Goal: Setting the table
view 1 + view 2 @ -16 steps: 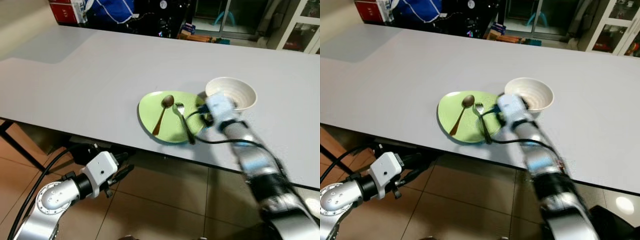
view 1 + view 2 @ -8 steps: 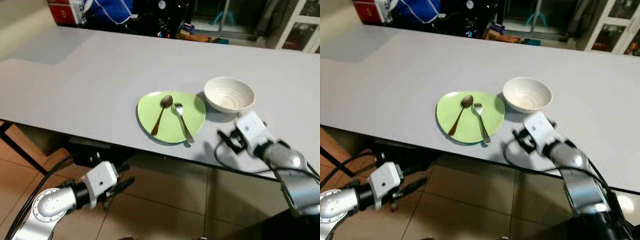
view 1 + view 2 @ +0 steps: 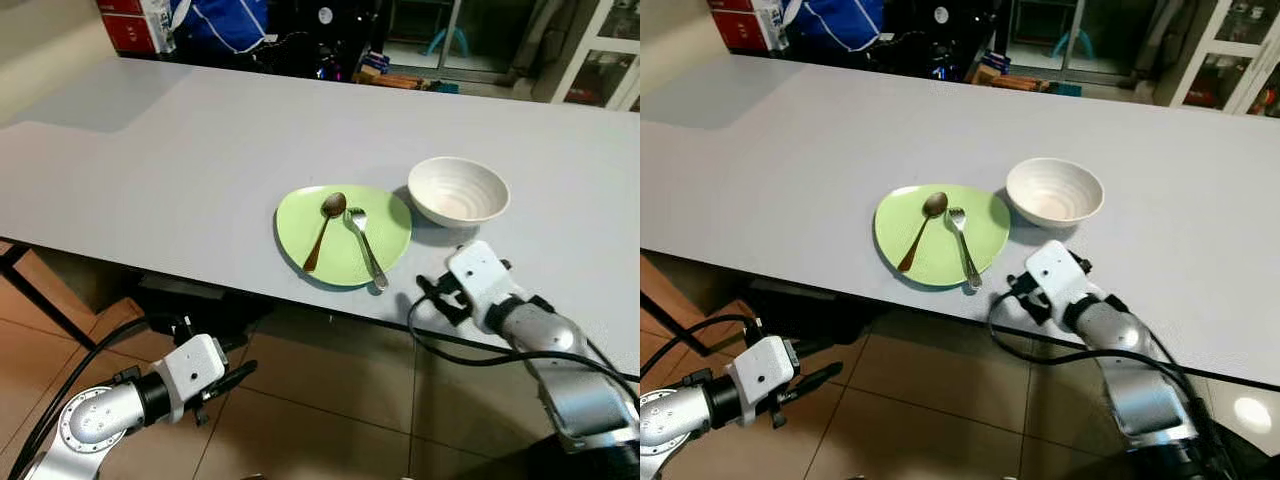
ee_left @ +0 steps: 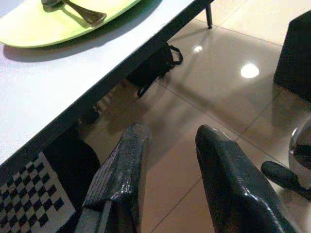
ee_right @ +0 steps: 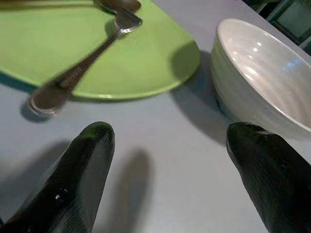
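Two utensils: metal fork (image 3: 366, 245) and brown spoon (image 3: 323, 229) on glossy green plate (image 3: 393, 224).
Bowl (image 3: 459, 190): ribbed white, ahead of right gripper (image 5: 170, 170), fingers apart.
Left gripper (image 4: 170, 174): fingers apart, below table (image 3: 180, 150).

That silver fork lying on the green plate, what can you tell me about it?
The silver metal fork looks plain and shiny. It lies flat on the round light-green plate, tines pointing toward the far side of the grey table, handle running back toward the near edge, its end reaching just past the plate's rim. A brown spoon lies beside it on the robot's left; whether they touch is unclear. The open right gripper hovers nearby, not touching it.
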Controlling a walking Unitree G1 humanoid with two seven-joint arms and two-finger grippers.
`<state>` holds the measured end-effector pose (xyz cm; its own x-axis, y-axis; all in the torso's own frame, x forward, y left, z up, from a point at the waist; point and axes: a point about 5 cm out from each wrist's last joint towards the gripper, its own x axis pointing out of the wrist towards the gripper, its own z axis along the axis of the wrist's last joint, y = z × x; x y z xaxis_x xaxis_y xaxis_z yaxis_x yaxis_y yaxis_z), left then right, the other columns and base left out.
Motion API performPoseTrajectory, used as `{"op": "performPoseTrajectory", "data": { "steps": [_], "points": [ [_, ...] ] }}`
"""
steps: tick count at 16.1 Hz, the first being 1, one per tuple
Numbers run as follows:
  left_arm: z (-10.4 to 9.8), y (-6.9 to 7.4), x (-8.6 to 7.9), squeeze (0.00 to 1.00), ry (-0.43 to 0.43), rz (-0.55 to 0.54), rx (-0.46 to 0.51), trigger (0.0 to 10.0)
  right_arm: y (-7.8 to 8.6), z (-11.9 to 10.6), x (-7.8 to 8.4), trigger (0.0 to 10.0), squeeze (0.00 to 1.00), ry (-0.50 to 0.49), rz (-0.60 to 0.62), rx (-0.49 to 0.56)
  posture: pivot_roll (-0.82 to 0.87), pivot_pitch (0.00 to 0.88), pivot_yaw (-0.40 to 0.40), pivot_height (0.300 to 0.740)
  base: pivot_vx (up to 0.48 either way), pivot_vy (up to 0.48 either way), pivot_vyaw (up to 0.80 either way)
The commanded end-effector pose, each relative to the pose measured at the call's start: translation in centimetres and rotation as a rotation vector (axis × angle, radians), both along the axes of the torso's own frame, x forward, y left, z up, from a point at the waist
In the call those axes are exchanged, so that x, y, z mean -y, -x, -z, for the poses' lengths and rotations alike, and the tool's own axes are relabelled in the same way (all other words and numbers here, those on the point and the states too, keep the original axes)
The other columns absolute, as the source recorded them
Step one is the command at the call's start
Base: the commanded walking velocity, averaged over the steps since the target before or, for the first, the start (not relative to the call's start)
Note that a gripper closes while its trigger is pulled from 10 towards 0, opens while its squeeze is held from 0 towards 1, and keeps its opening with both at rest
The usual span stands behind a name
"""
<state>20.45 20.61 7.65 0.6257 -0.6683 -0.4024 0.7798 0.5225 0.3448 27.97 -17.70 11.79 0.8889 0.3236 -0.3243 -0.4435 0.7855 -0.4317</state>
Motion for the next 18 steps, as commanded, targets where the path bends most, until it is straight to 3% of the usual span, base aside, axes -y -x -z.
{"op": "performPoseTrajectory", "data": {
  "steps": [1, 8, 12, 18],
  "points": [
    [0.1, -0.1, -0.1, 0.00, -0.008, 0.002, 0.013, 10.0, -0.1, -0.1, -0.5, 10.0, 0.00, 0.007, -0.012, 0.002, 0.00, 0.025, 0.030, 0.740, 0.000, 0.000, 0.00],
    [0.4, -0.7, 0.3, 0.00, 0.020, -0.001, 0.041, 10.0, -0.6, 1.0, -2.5, 10.0, 0.00, 0.067, -0.089, -0.005, 0.01, 0.032, 0.030, 0.740, 0.000, 0.000, 0.00],
    [-1.0, -1.2, 1.2, 0.00, 0.039, 0.020, 0.065, 10.0, -0.7, 2.4, -3.4, 10.0, 0.00, 0.099, -0.108, -0.013, 0.01, 0.035, 0.031, 0.740, 0.000, 0.000, 0.00],
    [-2.1, -1.1, 1.8, 0.00, 0.047, 0.022, 0.077, 10.0, -1.9, 1.9, -4.6, 10.0, 0.00, 0.084, -0.103, 0.033, 0.01, 0.038, 0.030, 0.740, 0.000, 0.000, 0.00]
  ]
}}
